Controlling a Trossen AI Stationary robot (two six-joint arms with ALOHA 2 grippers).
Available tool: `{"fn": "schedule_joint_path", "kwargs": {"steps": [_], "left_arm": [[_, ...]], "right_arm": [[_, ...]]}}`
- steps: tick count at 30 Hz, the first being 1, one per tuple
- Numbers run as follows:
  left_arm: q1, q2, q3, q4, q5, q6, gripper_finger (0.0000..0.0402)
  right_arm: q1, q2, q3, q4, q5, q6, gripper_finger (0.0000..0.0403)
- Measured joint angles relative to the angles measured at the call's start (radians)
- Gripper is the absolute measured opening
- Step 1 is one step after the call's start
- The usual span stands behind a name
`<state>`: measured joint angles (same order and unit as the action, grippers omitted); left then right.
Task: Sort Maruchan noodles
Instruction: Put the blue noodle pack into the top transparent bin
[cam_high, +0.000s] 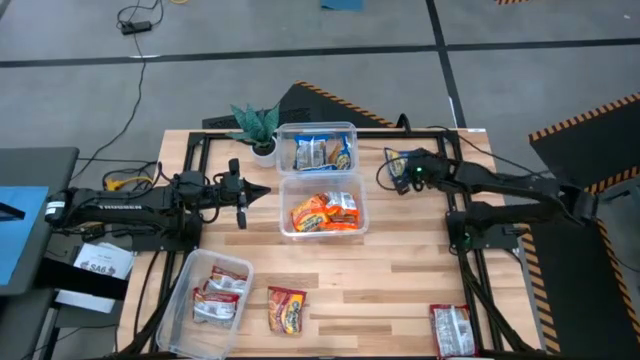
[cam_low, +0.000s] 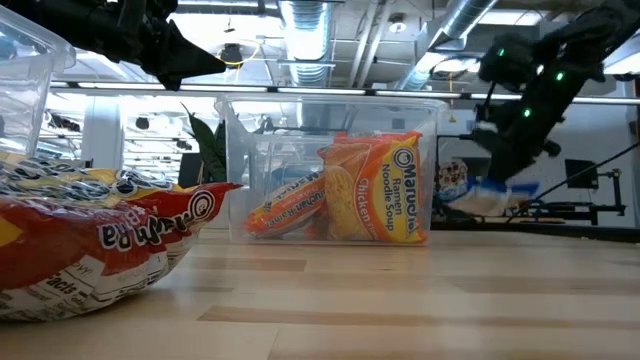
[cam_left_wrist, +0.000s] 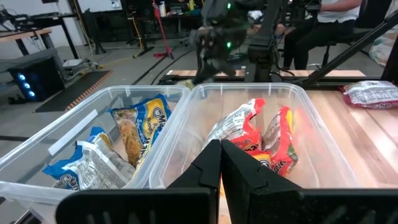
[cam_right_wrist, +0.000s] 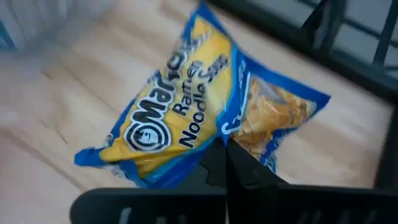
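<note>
We judge the step in hand to be the pickup of a blue packet (cam_right_wrist: 205, 106). The right gripper (cam_right_wrist: 222, 163) is pinched on the packet's edge, by the table's far right side, near the blue tub (cam_high: 317, 150). Next move, as we read it: lift clear and carry the packet over to that tub, where blue packets already lie.

The left gripper (cam_high: 243, 198), fingers pressed together and empty, waits just left of the orange tub (cam_high: 322, 210).

Views compared: the right wrist view alone shows the pinch and the label; the high view shows little of the packet. Only the high view shows both the loose red packet (cam_high: 287, 309) and silver packet (cam_high: 452, 328) at the near edge.
</note>
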<state>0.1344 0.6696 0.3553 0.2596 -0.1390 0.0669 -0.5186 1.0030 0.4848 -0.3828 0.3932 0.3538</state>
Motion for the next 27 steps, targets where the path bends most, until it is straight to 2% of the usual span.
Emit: {"fn": "schedule_joint_path", "kwargs": {"steps": [6,12,16,22,27], "left_arm": [[0.000,0.000,0.000,0.000,0.000,0.000,0.0000],[0.000,0.000,0.000,0.009,-0.004,0.000,0.0000],[0.000,0.000,0.001,0.034,-0.004,0.000,0.0000],[0.000,0.000,0.001,0.043,-0.004,0.013,0.0000],[0.000,0.000,0.001,0.043,-0.004,0.018,0.0000]], "right_arm": [[0.001,-0.131,0.061,0.029,0.028,-0.047,0.0005],[0.008,-0.123,0.107,0.221,0.023,-0.097,0.0005],[0.029,-0.020,0.107,0.452,-0.034,-0.112,0.0005],[0.084,0.220,0.110,0.854,-0.176,-0.111,0.0005],[0.122,0.387,0.193,0.973,-0.198,-0.134,0.0006]]}}
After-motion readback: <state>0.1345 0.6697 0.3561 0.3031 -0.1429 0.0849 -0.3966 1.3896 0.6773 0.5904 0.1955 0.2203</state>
